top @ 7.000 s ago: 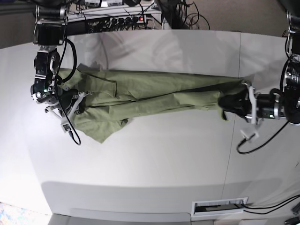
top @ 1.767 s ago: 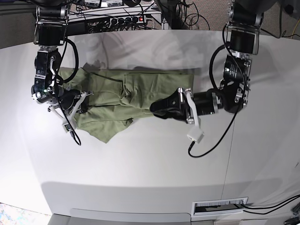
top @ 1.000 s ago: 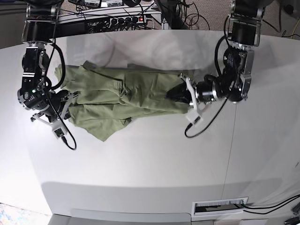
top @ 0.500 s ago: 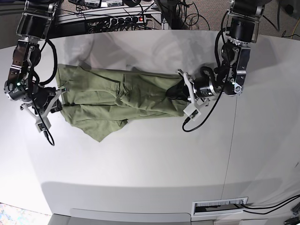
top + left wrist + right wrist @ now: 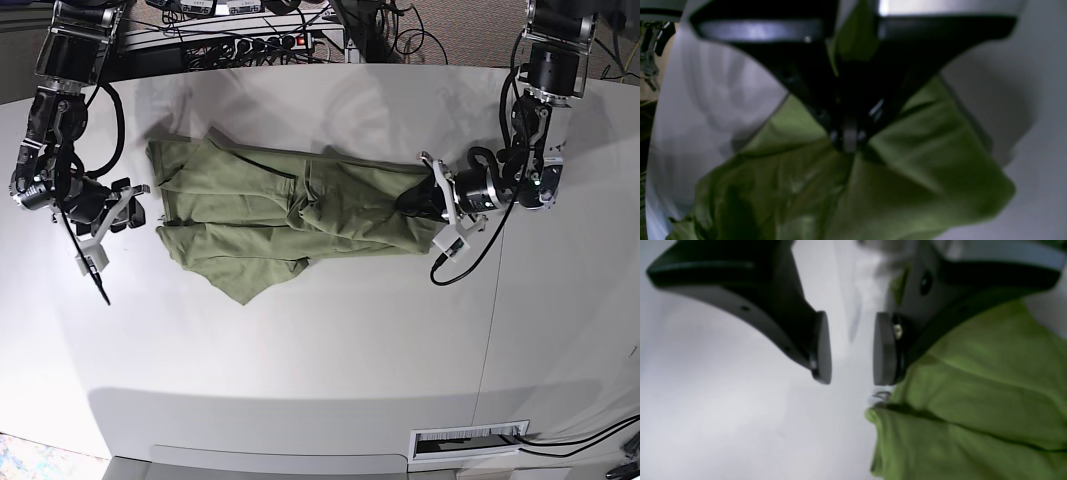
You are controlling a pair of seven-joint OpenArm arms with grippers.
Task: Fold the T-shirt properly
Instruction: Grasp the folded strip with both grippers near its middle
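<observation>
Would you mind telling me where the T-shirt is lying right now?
In the base view the T-shirt lies bunched across the upper middle of the table, its right end pinched by the left gripper and the open right gripper just beyond its left edge.

My two arms are black, jointed tubes with silver-grey collars and a small green light near each wrist, and a black cable loops loosely beside each one. My right gripper point(image 5: 850, 346) has two matte black curved fingers ending in flat dark grey oval pads point(image 5: 821, 346), with small holes and one bright screw in the plastic. My left gripper point(image 5: 848, 140) has the same black wedge-shaped fingers under a pale grey crossbar.
</observation>
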